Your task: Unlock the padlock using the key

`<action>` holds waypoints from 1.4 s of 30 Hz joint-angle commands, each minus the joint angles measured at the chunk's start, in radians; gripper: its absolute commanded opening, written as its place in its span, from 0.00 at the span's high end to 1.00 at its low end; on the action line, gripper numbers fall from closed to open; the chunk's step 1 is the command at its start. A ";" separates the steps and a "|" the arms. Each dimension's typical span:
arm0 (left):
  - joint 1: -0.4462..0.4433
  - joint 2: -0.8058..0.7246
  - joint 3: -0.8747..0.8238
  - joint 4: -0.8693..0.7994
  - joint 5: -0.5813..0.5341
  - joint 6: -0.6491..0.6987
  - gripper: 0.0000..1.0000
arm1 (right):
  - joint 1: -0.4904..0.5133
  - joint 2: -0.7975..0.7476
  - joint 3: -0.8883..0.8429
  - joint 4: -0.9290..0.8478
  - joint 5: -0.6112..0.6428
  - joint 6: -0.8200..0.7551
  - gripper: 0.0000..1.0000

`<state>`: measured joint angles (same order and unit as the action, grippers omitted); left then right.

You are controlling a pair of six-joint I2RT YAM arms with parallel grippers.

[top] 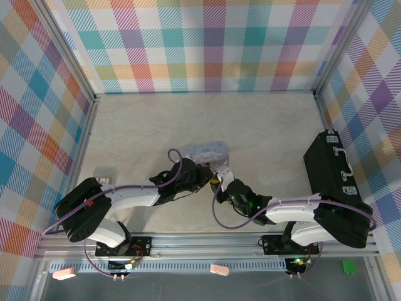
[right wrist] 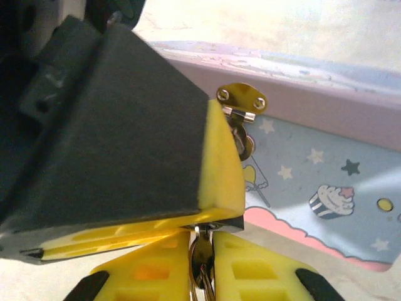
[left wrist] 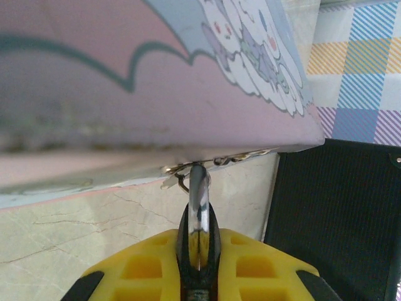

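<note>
The pale blue and pink cartoon-printed tin (top: 210, 150) lies mid-table, and both grippers meet at its near side. My left gripper (left wrist: 199, 241) is shut on the padlock (left wrist: 199, 200), which is seen edge-on as a shiny strip with dark sides. Its top reaches the metal hasp under the tin (left wrist: 156, 81). In the right wrist view my right gripper (right wrist: 202, 244) is shut on the silver key (right wrist: 201, 261) and its ring. The key's tip meets a dark sliver of the padlock (right wrist: 234, 224) beneath the left finger's yellow pad (right wrist: 222, 163). The tin's brass hasp (right wrist: 241, 100) sits just above.
A large black case (top: 335, 188) stands at the right side, close behind the right arm. It also fills the right of the left wrist view as a black ribbed case (left wrist: 332, 213). Plaid walls (top: 200, 44) enclose the marble-patterned table (top: 263, 125).
</note>
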<state>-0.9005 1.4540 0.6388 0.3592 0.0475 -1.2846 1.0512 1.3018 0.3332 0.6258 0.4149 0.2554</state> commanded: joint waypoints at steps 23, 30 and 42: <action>0.015 -0.029 0.052 -0.147 -0.042 0.305 1.00 | -0.111 -0.265 -0.089 -0.158 -0.214 0.409 0.51; 0.014 -0.020 0.084 -0.294 -0.086 0.567 1.00 | -0.135 -0.495 -0.109 -0.371 -0.081 0.362 0.33; -0.066 0.119 0.111 -0.390 -0.347 0.620 1.00 | -0.155 -0.617 -0.150 -0.440 0.002 0.435 0.27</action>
<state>-0.9382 1.5387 0.6979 -0.0074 -0.2070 -0.6834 0.9020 0.6926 0.1905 0.2047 0.3847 0.6659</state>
